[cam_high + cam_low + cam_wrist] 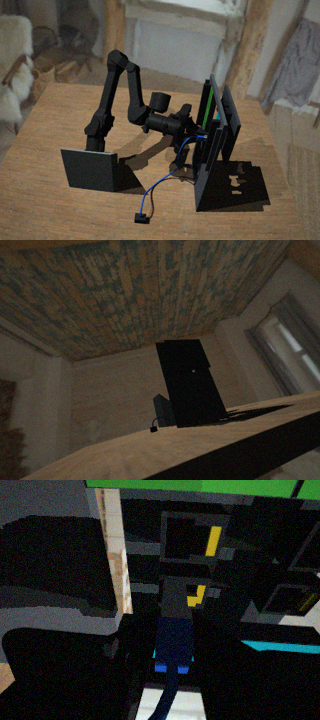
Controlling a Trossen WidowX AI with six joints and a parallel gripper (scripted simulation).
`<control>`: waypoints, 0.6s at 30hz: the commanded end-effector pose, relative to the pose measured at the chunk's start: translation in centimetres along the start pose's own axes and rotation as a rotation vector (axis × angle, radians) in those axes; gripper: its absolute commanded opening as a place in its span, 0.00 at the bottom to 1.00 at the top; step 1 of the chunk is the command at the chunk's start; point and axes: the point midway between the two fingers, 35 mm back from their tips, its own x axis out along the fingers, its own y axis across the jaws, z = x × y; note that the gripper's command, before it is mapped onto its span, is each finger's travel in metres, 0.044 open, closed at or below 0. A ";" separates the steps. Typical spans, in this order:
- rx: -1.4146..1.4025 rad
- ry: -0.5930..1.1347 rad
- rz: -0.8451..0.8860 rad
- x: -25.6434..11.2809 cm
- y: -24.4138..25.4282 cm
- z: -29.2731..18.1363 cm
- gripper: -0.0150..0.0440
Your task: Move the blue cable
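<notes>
Closed on blue plug [200,138] [174,639], long axis roughly level, nose toward port face, seating unclear in gloom.

Wooden tabletop [85,211] [124,454]: dark upright panel [89,170] [163,411] standing on it. Behind, top view: pale fleece-covered seat [15,38], blurred; grey curtain [292,62] at right. Exterior view: patterned plank ceiling [116,291], window [289,338] at right.

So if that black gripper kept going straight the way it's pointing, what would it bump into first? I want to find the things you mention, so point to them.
Probably the server port just ahead [200,596], plug [200,138] [174,639] first, though depth is hard to judge.
</notes>
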 end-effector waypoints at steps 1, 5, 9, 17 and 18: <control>0.003 0.003 -0.007 0.2 -0.2 0.0 0.25; 0.003 0.003 -0.007 0.3 -0.2 0.1 0.25; 0.003 0.003 -0.007 0.3 -0.2 0.1 0.25; 0.004 0.003 -0.007 0.5 -0.2 0.1 0.25; 0.004 0.003 -0.007 0.5 -0.2 0.2 0.25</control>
